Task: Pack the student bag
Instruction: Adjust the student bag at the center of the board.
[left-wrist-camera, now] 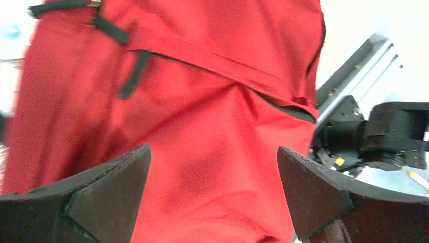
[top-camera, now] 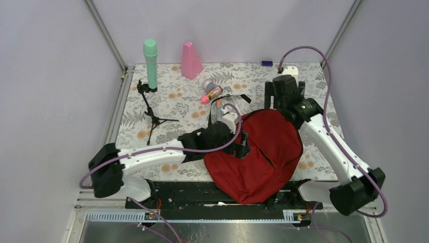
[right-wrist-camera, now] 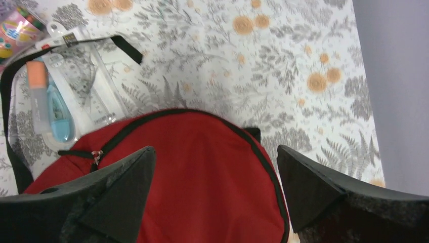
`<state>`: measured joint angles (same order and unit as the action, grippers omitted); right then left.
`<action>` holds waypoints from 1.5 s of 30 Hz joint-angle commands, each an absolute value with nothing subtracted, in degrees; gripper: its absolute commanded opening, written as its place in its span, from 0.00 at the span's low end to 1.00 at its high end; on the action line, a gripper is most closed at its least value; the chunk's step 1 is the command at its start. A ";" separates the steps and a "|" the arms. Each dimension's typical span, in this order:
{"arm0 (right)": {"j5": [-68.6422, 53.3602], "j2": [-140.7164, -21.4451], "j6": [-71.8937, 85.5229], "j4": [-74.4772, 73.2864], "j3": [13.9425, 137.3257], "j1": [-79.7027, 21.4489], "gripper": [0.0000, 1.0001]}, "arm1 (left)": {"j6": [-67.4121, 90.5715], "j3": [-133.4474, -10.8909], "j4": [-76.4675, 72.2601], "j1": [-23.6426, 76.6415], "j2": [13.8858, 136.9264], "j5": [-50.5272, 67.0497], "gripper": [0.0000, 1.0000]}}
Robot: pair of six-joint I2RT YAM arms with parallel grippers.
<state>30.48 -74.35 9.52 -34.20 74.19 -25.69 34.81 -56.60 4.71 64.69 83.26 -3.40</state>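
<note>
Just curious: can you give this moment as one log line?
student bag: on table | left gripper: open, above bag | right gripper: open, above bag

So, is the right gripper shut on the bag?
No, the right gripper stands wide open above the bag, clasping nothing.

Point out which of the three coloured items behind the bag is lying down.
The small pink-capped bottle, closest to the student bag: it lies on its side, while the mint-green cylinder and the pink tapered piece stand upright.
</note>
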 commanded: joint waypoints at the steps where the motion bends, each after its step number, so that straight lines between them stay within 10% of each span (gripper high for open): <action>1: 27.36 -67.01 18.89 -42.24 67.43 -23.76 0.96 | 29.80 -53.28 9.84 61.67 74.33 -11.41 0.99; 18: -11.31 -47.80 32.50 -38.14 41.61 -23.32 0.91 | 30.61 -46.06 5.09 49.86 79.82 -6.76 0.98; 23: -10.81 -51.20 28.08 -35.33 41.05 -26.94 0.85 | 33.45 -44.71 1.46 49.83 82.16 -1.93 0.67; 33: 8.94 -61.55 21.68 -32.62 49.51 -28.66 0.01 | 42.84 -41.90 -11.17 54.13 85.80 7.00 0.20; 42: 31.86 -73.03 11.29 -29.19 58.61 -28.53 0.00 | 45.52 -48.86 -12.40 60.80 90.61 5.59 0.20; 45: 33.43 -75.68 11.46 -30.38 60.64 -28.56 0.19 | 45.52 -49.40 -10.96 60.74 90.18 2.87 0.26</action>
<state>22.63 -73.54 14.02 -35.48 55.57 -28.56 43.66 -46.72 -8.03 60.18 90.74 1.32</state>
